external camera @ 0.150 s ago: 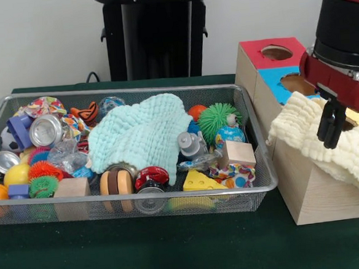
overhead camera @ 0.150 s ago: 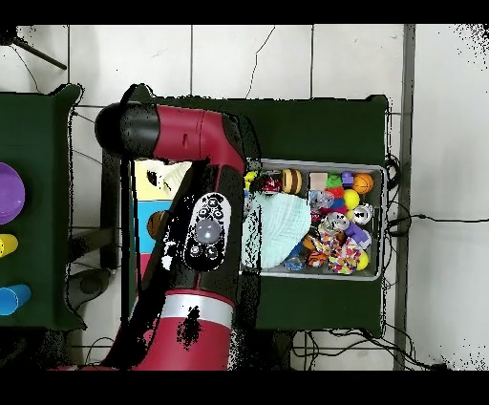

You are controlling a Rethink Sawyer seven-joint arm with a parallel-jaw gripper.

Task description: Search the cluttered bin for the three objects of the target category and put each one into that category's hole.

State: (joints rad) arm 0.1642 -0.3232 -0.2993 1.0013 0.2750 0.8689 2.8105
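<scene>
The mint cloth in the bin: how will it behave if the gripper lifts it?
Probably floppy: the mint cloth lies draped in folds over toys. It looks light, though it may drag neighbours like the toy burger under its edge.

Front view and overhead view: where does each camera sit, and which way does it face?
Front view: across the table, angled down at the wire bin and wooden box; the gripper hangs over a cream cloth.
Overhead view: above, looking straight down; the red arm covers the box.
Shared: the bin and mint cloth.
</scene>
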